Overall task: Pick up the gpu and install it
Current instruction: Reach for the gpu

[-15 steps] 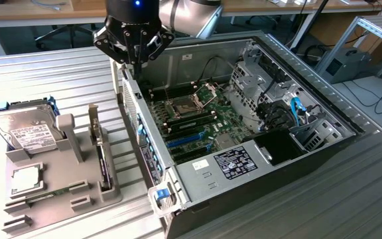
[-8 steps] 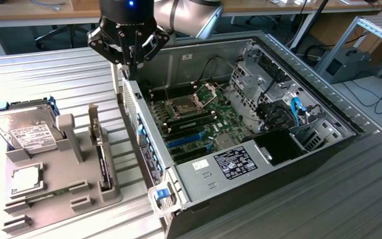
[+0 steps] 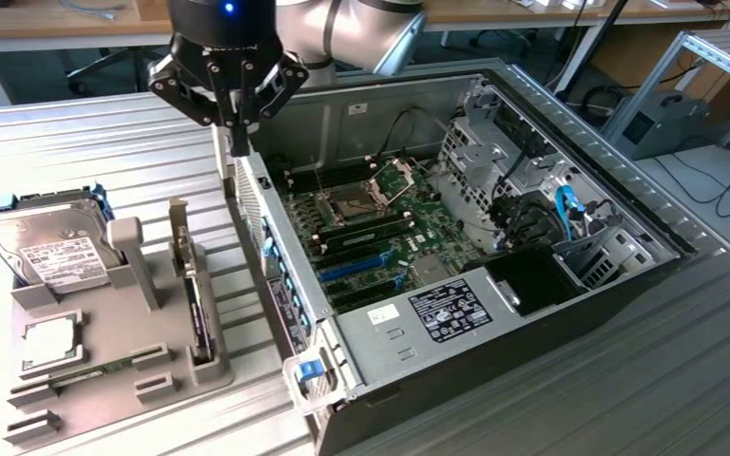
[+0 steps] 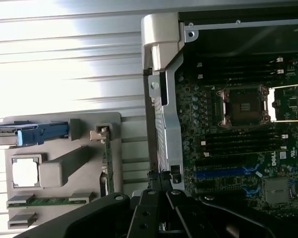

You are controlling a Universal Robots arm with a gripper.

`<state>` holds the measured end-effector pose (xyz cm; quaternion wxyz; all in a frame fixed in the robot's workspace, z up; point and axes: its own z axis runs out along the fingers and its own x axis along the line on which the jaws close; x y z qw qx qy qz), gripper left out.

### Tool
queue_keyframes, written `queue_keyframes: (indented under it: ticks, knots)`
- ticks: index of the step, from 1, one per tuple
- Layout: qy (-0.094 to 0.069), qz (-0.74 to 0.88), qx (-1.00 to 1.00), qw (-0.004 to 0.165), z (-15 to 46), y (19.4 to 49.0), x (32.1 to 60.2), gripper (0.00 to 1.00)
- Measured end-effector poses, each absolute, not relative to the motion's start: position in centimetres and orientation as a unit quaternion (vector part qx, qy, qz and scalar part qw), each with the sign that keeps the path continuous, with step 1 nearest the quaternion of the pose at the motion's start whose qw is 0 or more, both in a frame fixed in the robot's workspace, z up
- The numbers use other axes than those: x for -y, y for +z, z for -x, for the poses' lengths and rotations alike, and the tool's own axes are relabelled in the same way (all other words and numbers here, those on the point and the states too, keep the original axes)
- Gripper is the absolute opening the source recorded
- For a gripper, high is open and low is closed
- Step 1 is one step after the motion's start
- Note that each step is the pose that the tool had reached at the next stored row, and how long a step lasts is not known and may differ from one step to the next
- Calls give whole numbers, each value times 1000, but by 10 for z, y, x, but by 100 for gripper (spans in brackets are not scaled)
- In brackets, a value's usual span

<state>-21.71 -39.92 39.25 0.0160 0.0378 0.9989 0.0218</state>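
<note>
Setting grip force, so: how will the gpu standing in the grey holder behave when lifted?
Probably stiff: the gpu is a thin flat board standing on edge in the holder. Likely light for its length, being so thin. Its narrow top edge offers little to pinch, so it may tilt or slip in a grip.

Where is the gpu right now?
On the exterior view's left, the gpu stands on edge in the grey holder, between the hard drive and the case.
</note>
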Motion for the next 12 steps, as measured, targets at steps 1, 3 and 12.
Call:
queue_keyframes:
  ticks: [1, 3, 12]
  knots:
    - [22, -38, -999, 16, 218, 392, 399, 11]
    - [22, -38, -999, 16, 221, 392, 401, 11]
    - [22, -38, -999, 16, 233, 390, 415, 11]
